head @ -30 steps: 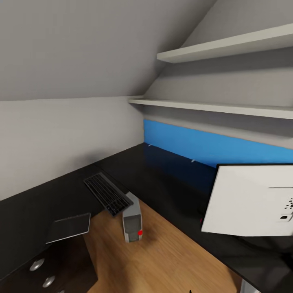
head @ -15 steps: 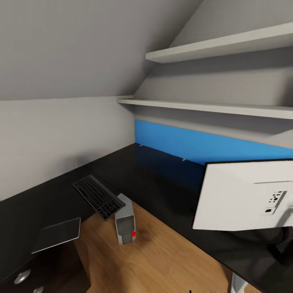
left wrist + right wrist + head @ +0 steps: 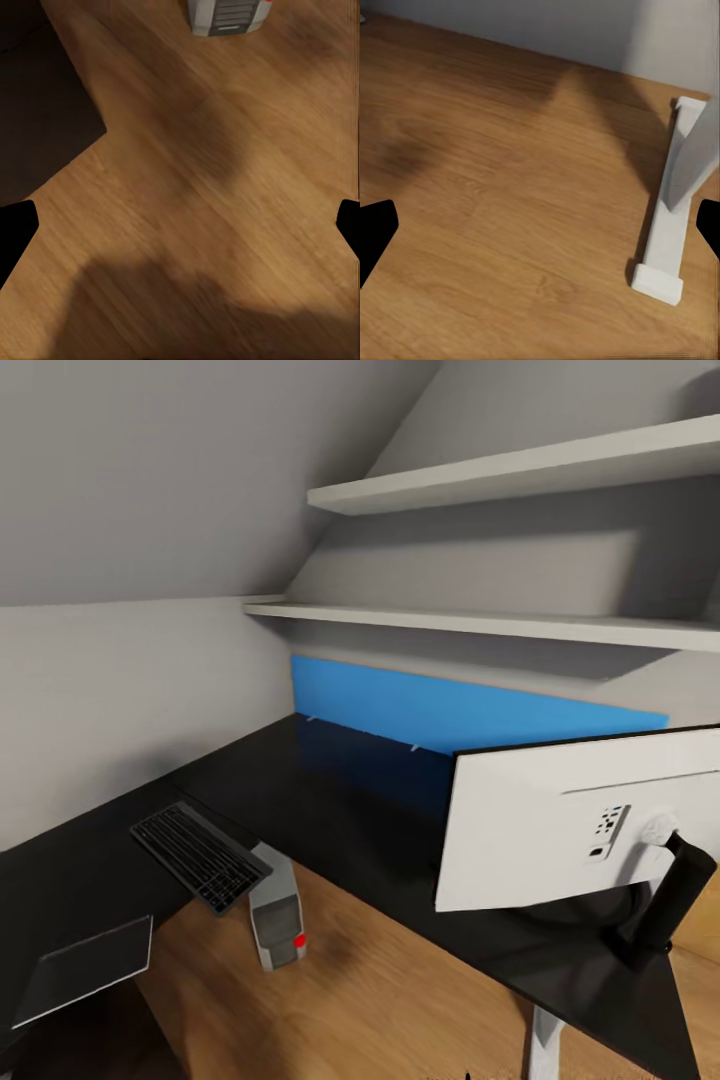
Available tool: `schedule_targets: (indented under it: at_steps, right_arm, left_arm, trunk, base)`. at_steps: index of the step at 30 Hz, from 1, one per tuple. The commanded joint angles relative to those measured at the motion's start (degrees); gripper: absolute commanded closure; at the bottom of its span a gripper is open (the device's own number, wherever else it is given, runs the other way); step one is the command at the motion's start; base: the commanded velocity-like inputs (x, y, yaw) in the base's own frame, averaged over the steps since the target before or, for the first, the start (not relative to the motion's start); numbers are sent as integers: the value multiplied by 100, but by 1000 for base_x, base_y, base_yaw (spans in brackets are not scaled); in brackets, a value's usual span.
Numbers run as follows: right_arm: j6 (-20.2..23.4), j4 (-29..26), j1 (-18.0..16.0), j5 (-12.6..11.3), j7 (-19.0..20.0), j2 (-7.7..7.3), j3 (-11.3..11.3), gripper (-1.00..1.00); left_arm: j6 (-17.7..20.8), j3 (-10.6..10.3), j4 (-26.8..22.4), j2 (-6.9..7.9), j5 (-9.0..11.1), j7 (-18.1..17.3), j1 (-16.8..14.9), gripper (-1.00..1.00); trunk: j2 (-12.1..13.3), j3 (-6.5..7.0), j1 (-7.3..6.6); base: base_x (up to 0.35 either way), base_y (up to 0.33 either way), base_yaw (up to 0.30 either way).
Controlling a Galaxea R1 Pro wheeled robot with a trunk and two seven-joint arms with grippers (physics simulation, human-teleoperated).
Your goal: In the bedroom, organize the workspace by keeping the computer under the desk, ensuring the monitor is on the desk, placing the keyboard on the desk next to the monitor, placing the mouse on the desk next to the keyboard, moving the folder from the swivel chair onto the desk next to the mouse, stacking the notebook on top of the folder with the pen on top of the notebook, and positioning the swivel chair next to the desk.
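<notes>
A black L-shaped desk (image 3: pixel 340 790) runs along the corner walls. On its left wing lies a dark keyboard (image 3: pixel 200 855). The monitor (image 3: pixel 540 830) stands on the right wing with its white back toward me, on a black stand (image 3: pixel 665 895). A small grey computer tower (image 3: pixel 275 910) with a red dot stands on the wooden floor at the desk's inner edge; it is also in the left wrist view (image 3: pixel 229 15). A flat grey sheet-like item (image 3: pixel 85 970), notebook or folder I cannot tell, lies on the desk's near left end. My left gripper (image 3: pixel 180 225) and right gripper (image 3: pixel 540 225) hang open over bare floor.
Two white shelves (image 3: pixel 500 625) and a blue panel (image 3: pixel 450 710) line the wall behind the desk, under a sloping ceiling. A white desk leg (image 3: pixel 667 225) stands on the floor by my right gripper. A dark cabinet side (image 3: pixel 37 112) is near the left gripper.
The whole head view has shifted: the camera turned right, so keyboard, computer and grey sheet slid left in the picture, and the monitor's black stand came into view.
</notes>
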Motion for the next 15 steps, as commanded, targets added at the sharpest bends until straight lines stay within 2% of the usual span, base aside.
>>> schedule_targets:
  at_steps: [1,5,15]
  right_arm:
    - [-20,11,-7,-36,-18,3,39,-100]
    - [-20,11,-7,-36,-18,3,39,-100]
    - [-20,11,-7,-40,-18,3,39,-100]
  left_arm:
    - [-16,11,3,1,8,-7,-2,-100]
    - [-16,11,3,0,5,-7,-2,-100]
    - [-10,11,3,-2,6,-7,-2,-100]
  trunk:
    - [-4,-6,0]
    - [-4,-6,0]
    - [-4,-6,0]
  base:
    - [0,93,-258]
    - [0,152,-259]
    - [0,243,-259]
